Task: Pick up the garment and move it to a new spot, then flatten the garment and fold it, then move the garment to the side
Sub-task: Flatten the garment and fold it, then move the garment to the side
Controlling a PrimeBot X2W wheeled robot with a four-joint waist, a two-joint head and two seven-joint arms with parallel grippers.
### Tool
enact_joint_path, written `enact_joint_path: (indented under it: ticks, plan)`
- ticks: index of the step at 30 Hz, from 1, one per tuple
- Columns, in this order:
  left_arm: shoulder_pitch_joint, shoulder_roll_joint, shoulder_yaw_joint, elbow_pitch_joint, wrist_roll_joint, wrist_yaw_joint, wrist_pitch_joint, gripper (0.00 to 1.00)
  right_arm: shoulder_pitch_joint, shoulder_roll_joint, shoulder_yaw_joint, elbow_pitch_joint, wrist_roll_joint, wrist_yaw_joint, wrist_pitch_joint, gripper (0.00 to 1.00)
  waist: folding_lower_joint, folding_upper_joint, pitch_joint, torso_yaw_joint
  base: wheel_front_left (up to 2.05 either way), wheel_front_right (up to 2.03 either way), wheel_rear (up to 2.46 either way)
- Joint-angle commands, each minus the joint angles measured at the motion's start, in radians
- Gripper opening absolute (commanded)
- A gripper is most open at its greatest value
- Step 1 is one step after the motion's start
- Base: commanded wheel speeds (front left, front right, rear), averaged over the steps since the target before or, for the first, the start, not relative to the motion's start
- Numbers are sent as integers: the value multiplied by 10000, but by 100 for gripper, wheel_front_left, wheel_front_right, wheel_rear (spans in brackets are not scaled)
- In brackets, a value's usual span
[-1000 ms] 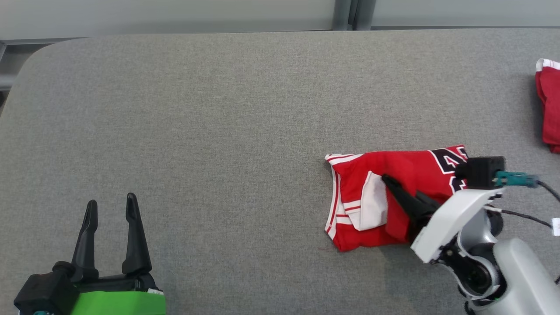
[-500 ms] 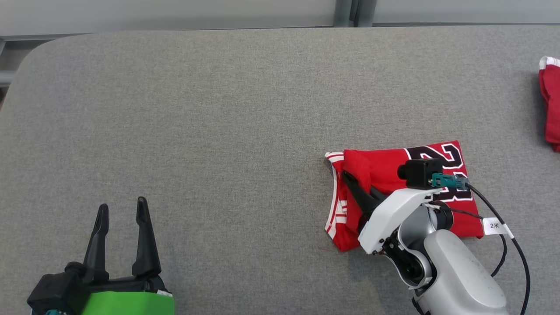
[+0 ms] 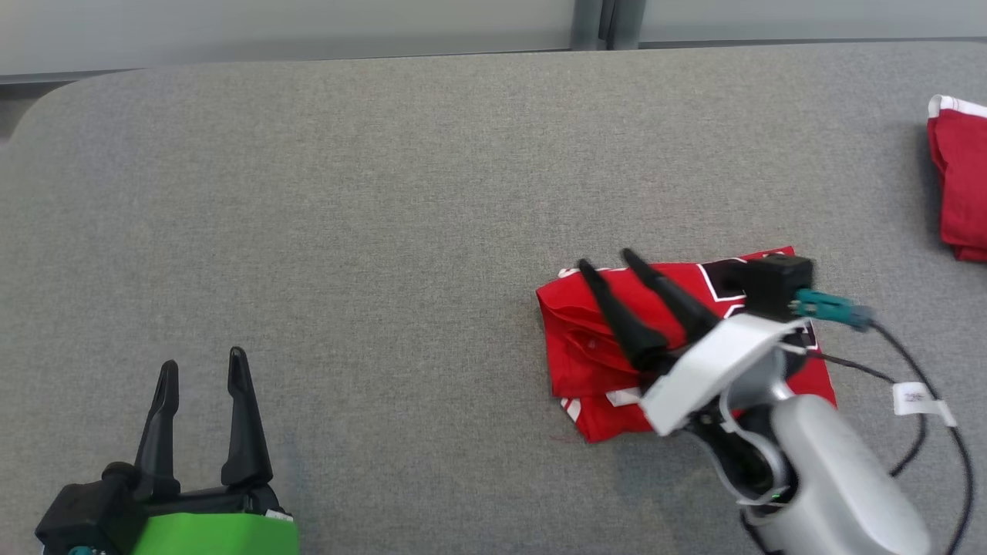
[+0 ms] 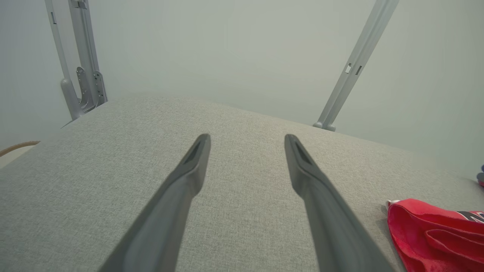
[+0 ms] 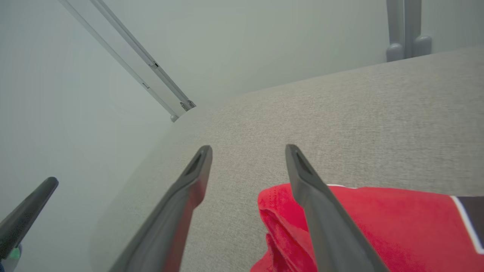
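**A:** The red jersey (image 3: 578, 362) lies folded on the grey desk (image 3: 385, 193), right of the middle. How best to shift it aside?

**B:** The right hand (image 3: 604, 259) hovers over its left edge, fingers spread, pinching nothing. I'd have it bite through every layer there, then carry it low so the fold holds.

**A:** And its look?

**B:** A compact red stack, with white trim near the front and black numerals partly under the arm. The left hand (image 3: 202, 359) is spread too, well apart. Another red garment (image 3: 960, 177) lies far right.
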Motion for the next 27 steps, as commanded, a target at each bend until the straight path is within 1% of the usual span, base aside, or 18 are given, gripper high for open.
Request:
enact_joint_path:
  ticks: [1, 4, 5, 7, 8, 10, 11, 18, 22, 26, 27]
  plan:
    - [120, 66, 36, -69, 19, 79, -31, 100, 404, -390, -509, -472, 91, 1, 153, 100, 0, 0, 7, -75, 0, 0, 0]
    - [177, 14, 64, -165, 49, 142, -35, 100, 983, -1026, -1731, -1234, -118, 3, 594, 100, 0, 0, 132, -177, 0, 0, 0]
    - [158, -13, 45, -184, 62, 130, -36, 100, 1163, -1285, -2192, -1340, -254, 3, 714, 100, 0, 0, 189, -176, 0, 0, 0]
    - [79, -40, 20, -197, 78, 71, -38, 100, 1549, -1592, -2938, -1380, -209, 3, 985, 100, 0, 0, 317, -164, 0, 0, 0]
    - [17, -54, 14, -199, 86, 37, -40, 100, 1683, -1829, -3162, -1365, -312, 4, 1111, 100, 0, 0, 380, -152, 0, 0, 0]
    - [-65, -72, 34, -183, 86, 0, -42, 100, 1905, -2015, -3400, -1246, -15, 4, 1344, 100, 0, 0, 500, -161, 0, 0, 0]
    - [-105, -63, 44, -162, 83, -5, -43, 100, 1960, -2217, -3466, -1178, 7, 3, 1429, 100, 0, 0, 554, -159, 0, 0, 0]
    - [-299, 35, 100, -110, 125, -62, -44, 100, 1817, -3043, -3018, -607, 825, 3, 1334, 100, 0, 0, 806, -87, 0, 0, 0]
    - [-330, 89, 74, -137, 143, -56, 11, 100, 1564, -3630, -2549, 84, 1274, 3, 1413, 100, 0, 0, 951, 8, 0, 0, 0]
    - [-400, 144, 74, -136, 141, -61, 93, 100, 1245, -3907, -2055, 668, 1688, 3, 1435, 100, 0, 0, 989, 129, 0, 0, 0]
    - [-416, 163, 84, -134, 139, -51, 91, 100, 1119, -3856, -1914, 827, 1891, 3, 1456, 100, 0, 0, 980, 145, 0, 0, 0]
